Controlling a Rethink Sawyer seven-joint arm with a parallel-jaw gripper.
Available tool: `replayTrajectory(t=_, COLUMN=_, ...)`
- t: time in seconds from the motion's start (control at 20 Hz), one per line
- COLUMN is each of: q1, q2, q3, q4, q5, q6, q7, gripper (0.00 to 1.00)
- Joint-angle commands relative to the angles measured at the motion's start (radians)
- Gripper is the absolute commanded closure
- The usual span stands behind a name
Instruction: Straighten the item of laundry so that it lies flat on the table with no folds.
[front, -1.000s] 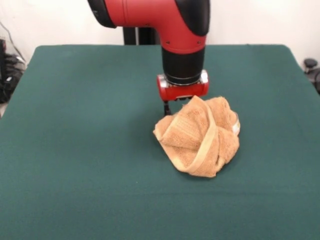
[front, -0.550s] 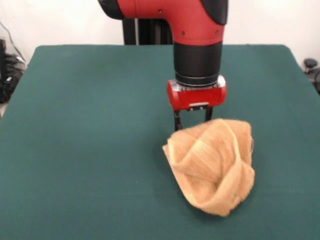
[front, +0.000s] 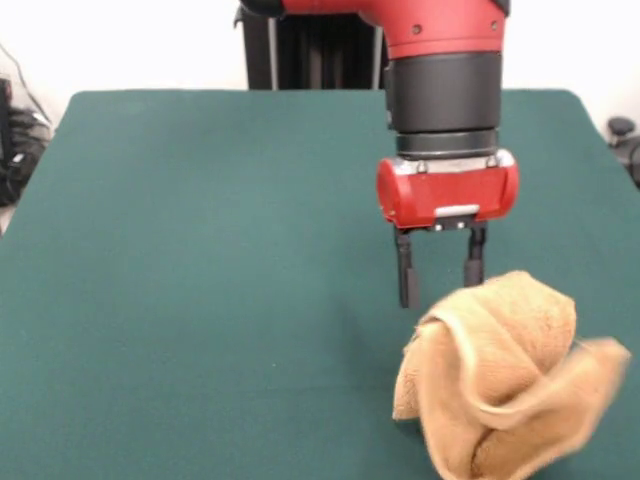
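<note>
Bunched into a rounded lump toward the front right of the counter (front: 180, 300), the towel (front: 495, 380) — tan-orange terry, wrapped over itself with a smoother band curving across its face and one flap blurred out toward the right edge. Hard to say whether resting on the green cloth or partly lifted; lower part runs off the bottom of the front view. Just above and behind the lump, the hand (front: 440, 272), hung from the red wrist block, two dark fingers (front: 405, 275) pointing down and spread apart with a clear gap between them; left finger plainly bare, right one ending at the top of the towel, so contact there cannot be ruled out, though no cloth seen pinched. Not released, by the look of it. As for handling — soft, light, limp, no stiffness to hold any shape; likely to drape and drag wherever pulled, and to cling a little to the felt-like surface, which should help when spreading. Not fragile, not slippery. Best hold probably at a free corner or along the woven band near an edge, where the cloth is thinner and a single layer can be caught; a pinch into the thick middle would likely lift the whole bundle without opening it. Far from flat; several folds to undo.
</note>
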Motion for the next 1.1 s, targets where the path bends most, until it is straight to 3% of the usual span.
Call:
replayTrajectory(t=0.05, q1=0.005, q2=-0.009, q3=0.139, q4=-0.001, q5=-0.016, q6=0.046, q7=0.060, gripper=0.00)
replayTrajectory(t=0.45, q1=-0.042, q2=-0.048, q3=0.152, q4=0.073, q5=-0.040, q6=0.214, q7=-0.036, gripper=0.00)
replayTrajectory(t=1.1, q1=-0.053, q2=-0.031, q3=0.173, q4=0.037, q5=-0.036, q6=0.193, q7=0.005, gripper=0.00)
